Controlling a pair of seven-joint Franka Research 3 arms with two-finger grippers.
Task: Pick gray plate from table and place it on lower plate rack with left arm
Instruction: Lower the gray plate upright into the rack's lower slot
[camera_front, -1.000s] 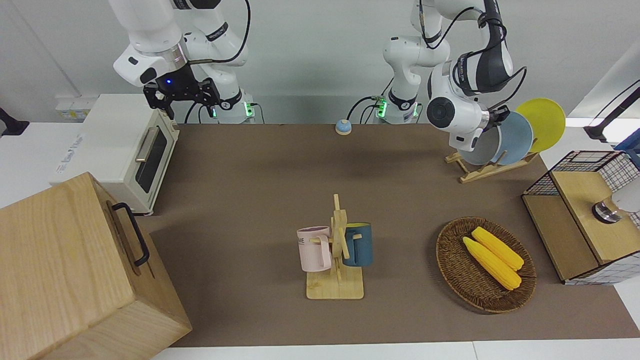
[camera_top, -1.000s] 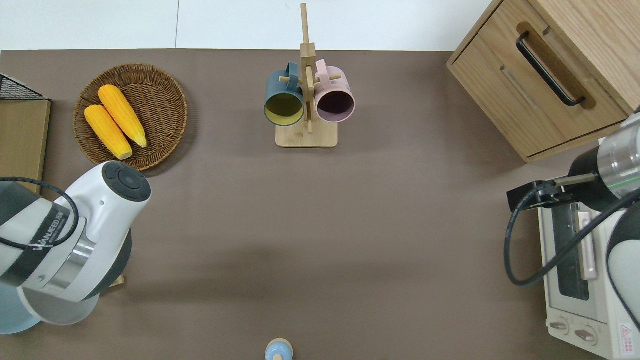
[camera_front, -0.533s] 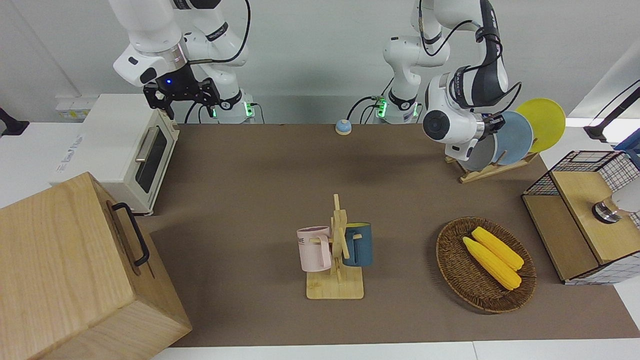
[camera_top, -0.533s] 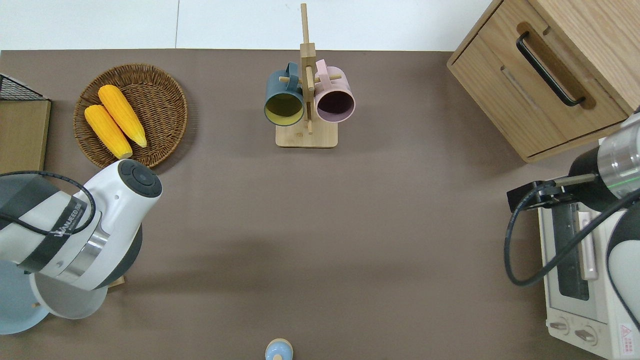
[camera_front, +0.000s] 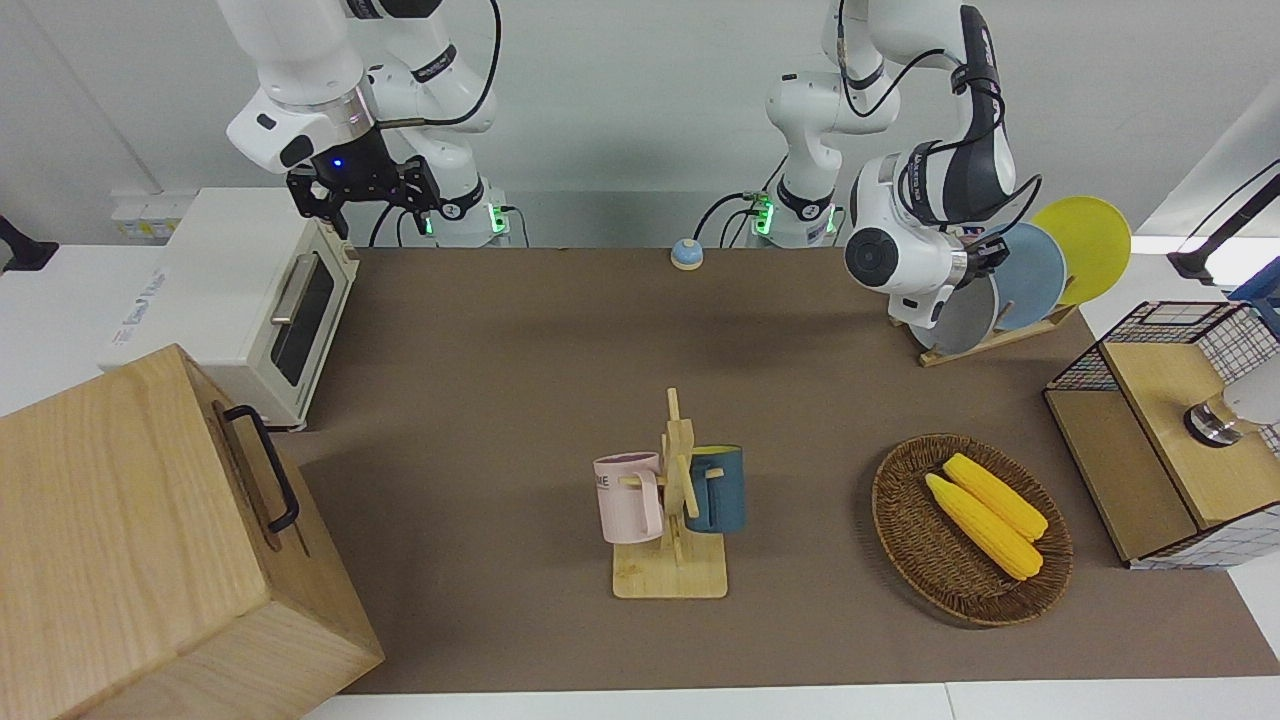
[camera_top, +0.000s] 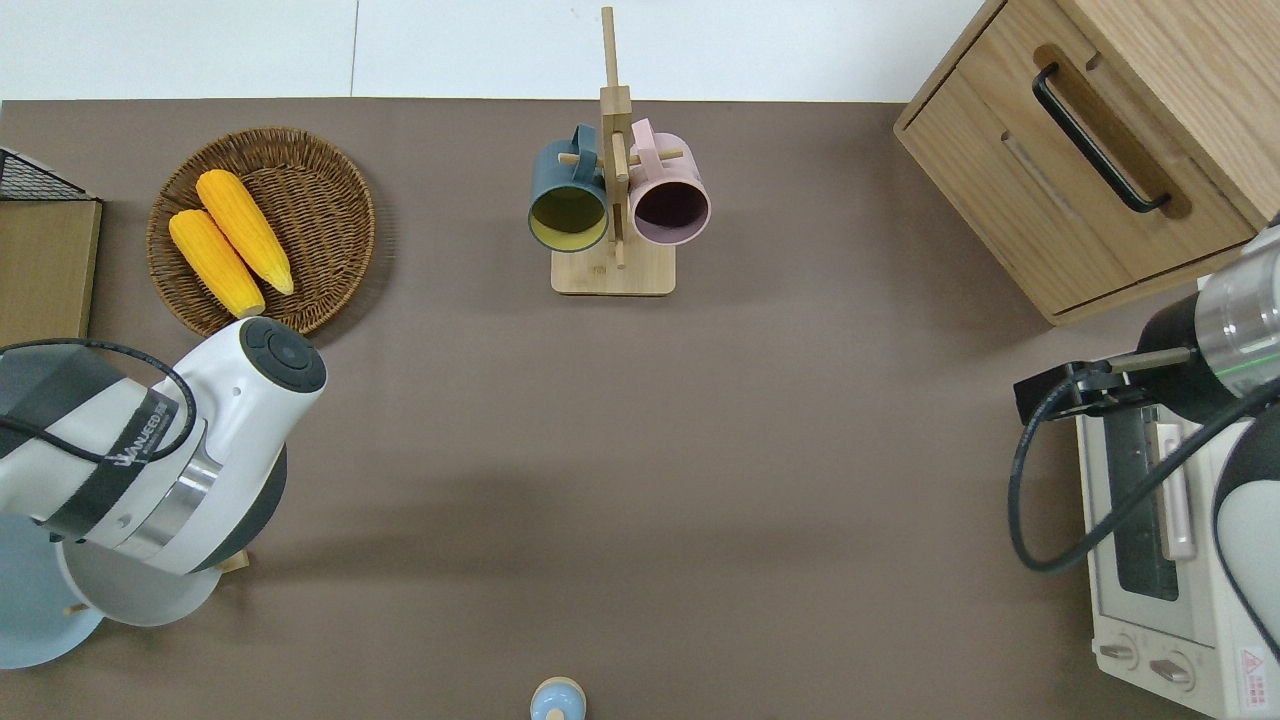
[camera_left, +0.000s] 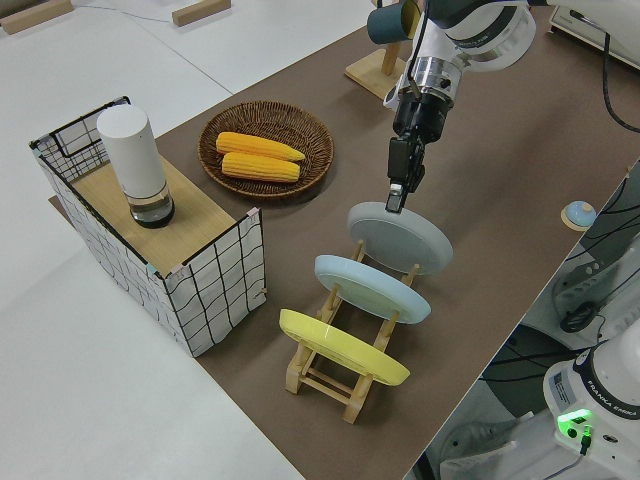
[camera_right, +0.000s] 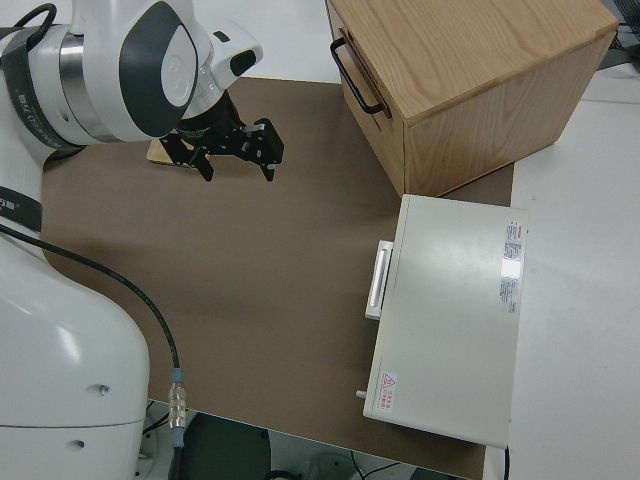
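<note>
while the left gripper (camera_left: 397, 198) is opening to let go of the top rim of the gray plate (camera_left: 400, 238), the plate is standing tilted in the lower plate rack (camera_left: 340, 372), in the middle right of the left side view. the plate is sitting in the slot at the end of the rack that is closest to the middle of the table (camera_front: 520, 330). the light blue plate (camera_left: 371, 287) is leaning in the next slot, just beside the gray one, and the yellow plate (camera_left: 342, 347) is leaning in the last slot. in the front view, the three plates are showing in the upper right of the frame, and the left arm (camera_front: 915, 255) is hiding part of the gray plate. in the overhead view, the gray plate is peeking out under the arm in the lower left of the frame. the basket (camera_front: 905, 520) with two corn cobs (camera_front: 985, 515) is lying farther from the robots than the rack. the mug stand (camera_front: 672, 540) is standing in the middle of the table, holding a pink mug (camera_front: 628, 497) and a dark blue mug (camera_front: 718, 488). the right arm is parked, and the right gripper (camera_right: 233, 152) is showing its fingers spread apart in the upper left of the right side view.
</note>
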